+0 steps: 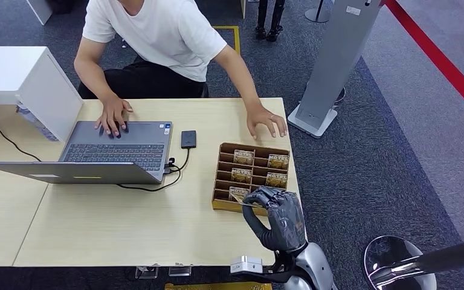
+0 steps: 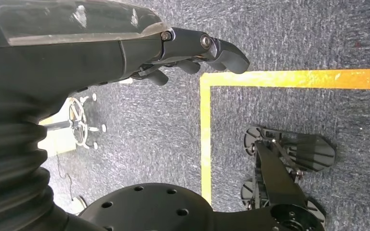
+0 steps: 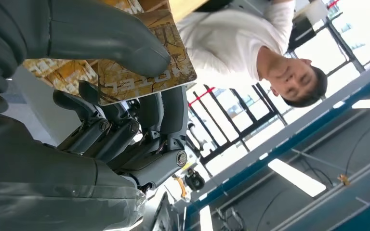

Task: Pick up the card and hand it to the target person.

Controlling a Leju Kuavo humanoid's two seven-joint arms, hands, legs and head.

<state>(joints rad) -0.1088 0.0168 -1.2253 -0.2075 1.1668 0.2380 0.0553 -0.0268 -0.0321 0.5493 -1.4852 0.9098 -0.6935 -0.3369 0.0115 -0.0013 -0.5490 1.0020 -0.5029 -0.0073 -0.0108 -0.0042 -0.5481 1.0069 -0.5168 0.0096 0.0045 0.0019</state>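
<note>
My right hand [image 1: 281, 216] hovers over the near right corner of the brown card box [image 1: 223, 175] and pinches a gold-patterned card [image 1: 246, 201] between thumb and fingers. In the right wrist view the card [image 3: 149, 72] lies flat under the thick grey thumb [image 3: 111, 33], with the darker fingers [image 3: 168, 120] beneath it. More cards [image 1: 243, 157] stand in the box's slots. A person in a white shirt [image 1: 157, 30] sits across the table, one hand [image 1: 267, 121] arched just behind the box. My left hand [image 2: 192, 53] hangs over the carpet with fingers extended, holding nothing.
An open laptop [image 1: 112, 151] with a cabled black drive [image 1: 188, 139] sits left of the box; the person's other hand rests on it. A white box [image 1: 18, 78] stands at the far left. A grey kiosk stand [image 1: 332, 66] and a stool [image 1: 393, 260] are right of the table.
</note>
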